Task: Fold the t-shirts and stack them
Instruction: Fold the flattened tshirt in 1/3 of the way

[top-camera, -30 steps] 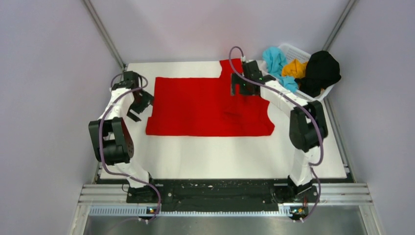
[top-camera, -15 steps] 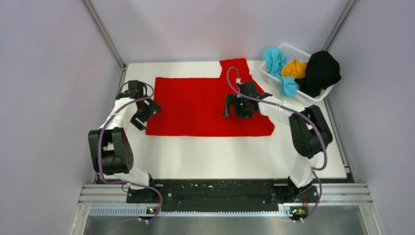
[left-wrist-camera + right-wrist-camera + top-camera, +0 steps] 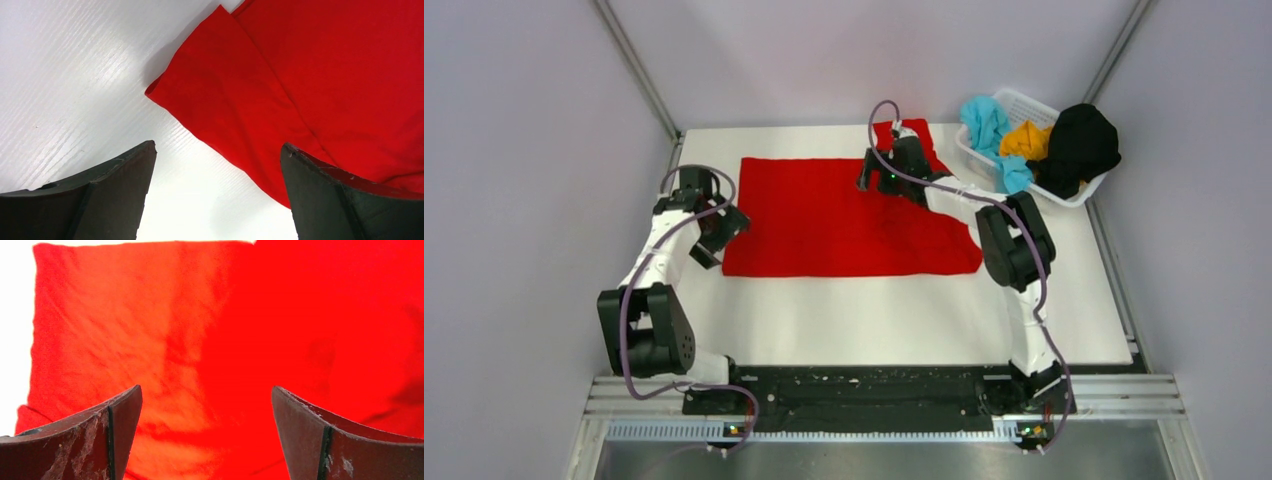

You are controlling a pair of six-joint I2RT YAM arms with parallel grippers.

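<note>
A bright red t-shirt point(image 3: 824, 215) lies spread flat on the white table point(image 3: 874, 310), one sleeve reaching to the far edge. My left gripper point(image 3: 720, 236) is open and empty at the shirt's left edge; in the left wrist view point(image 3: 217, 146) a folded red flap point(image 3: 240, 100) lies just ahead of it. My right gripper point(image 3: 867, 178) is open and empty, low over the shirt's far part near the sleeve; red cloth point(image 3: 225, 315) fills the right wrist view between the jaws point(image 3: 206, 388). The teal point(image 3: 986, 120), orange-yellow point(image 3: 1027, 140) and black point(image 3: 1079, 145) t-shirts lie bunched in the basket.
A white mesh basket point(image 3: 1024, 98) stands at the back right corner of the table. Metal frame posts rise at the back corners. A metal rail runs along the near edge by the arm bases.
My right gripper has moved from the shirt's middle to its far part near the sleeve. My left gripper came nearer along the shirt's left edge, then barely moved. Both stay open.
</note>
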